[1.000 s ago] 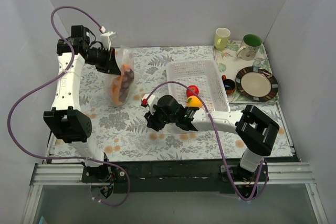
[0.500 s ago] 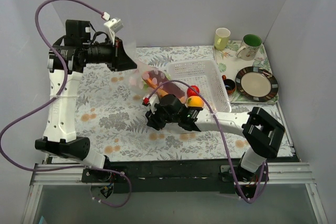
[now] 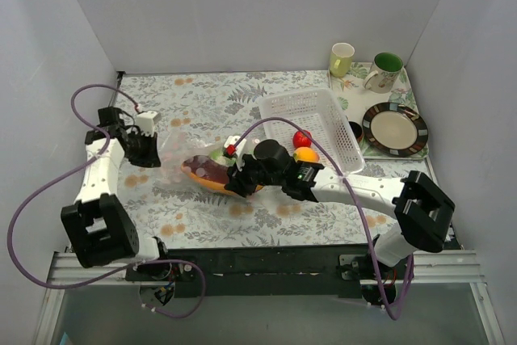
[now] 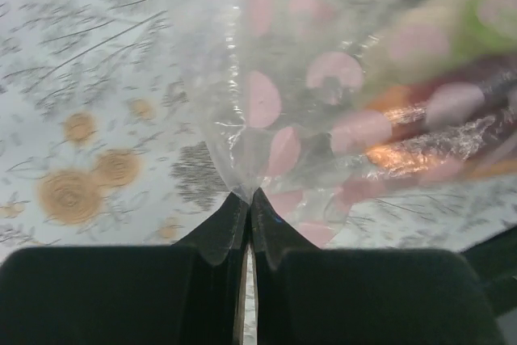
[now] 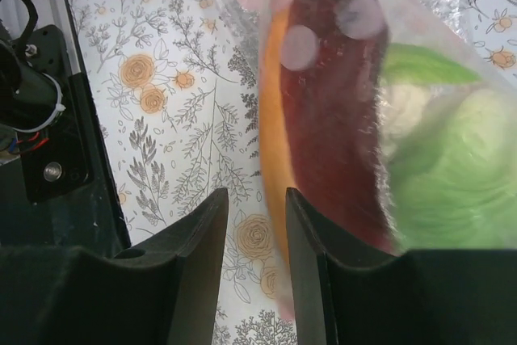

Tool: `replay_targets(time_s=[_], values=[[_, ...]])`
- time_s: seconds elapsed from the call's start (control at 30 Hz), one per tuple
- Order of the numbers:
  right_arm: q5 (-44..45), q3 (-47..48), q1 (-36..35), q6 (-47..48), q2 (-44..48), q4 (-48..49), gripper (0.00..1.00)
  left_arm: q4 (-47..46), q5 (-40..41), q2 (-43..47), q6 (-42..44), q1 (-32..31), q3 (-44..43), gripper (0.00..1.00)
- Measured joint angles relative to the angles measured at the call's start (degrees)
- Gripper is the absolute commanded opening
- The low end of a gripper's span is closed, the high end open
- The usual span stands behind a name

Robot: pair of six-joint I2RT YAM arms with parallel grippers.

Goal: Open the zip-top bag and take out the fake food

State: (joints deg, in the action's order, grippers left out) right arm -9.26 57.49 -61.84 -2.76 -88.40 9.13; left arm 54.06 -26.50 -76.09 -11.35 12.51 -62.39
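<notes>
Two grippers meet the zip-top bag (image 3: 194,169), lying on the table (image 3: 202,103) between them: left gripper (image 4: 249,198) pinched tight on film at its tips; right gripper (image 5: 257,199) narrowly parted, fake food (image 5: 339,103) just beyond, hold unclear

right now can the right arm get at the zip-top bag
Probably yes: the right gripper sits open right at the zip-top bag, with nothing between them, while the left gripper pinches its other end.
</notes>
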Motion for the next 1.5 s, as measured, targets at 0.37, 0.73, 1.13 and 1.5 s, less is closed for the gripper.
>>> replay_targets(time_s=[0.37,0.73,1.13,1.5], values=[[-0.2,0.0,0.7,0.7,2.8,-1.0,0.62,-4.2,0.2,-20.0,7.9,12.9,-7.3,0.0],[-8.5,0.1,0.5,1.5,1.2,-4.5,0.64,-3.5,-1.7,-18.7,7.9,11.2,-3.9,0.0],[-14.4,-3.0,-1.3,1.2,-1.6,-5.0,0.62,-3.2,-2.0,-17.9,7.0,10.7,-0.5,0.0],[-17.0,-0.9,-0.8,-0.3,-9.7,-0.2,0.52,-3.1,-2.0,-17.1,7.1,10.6,-0.2,0.0]])
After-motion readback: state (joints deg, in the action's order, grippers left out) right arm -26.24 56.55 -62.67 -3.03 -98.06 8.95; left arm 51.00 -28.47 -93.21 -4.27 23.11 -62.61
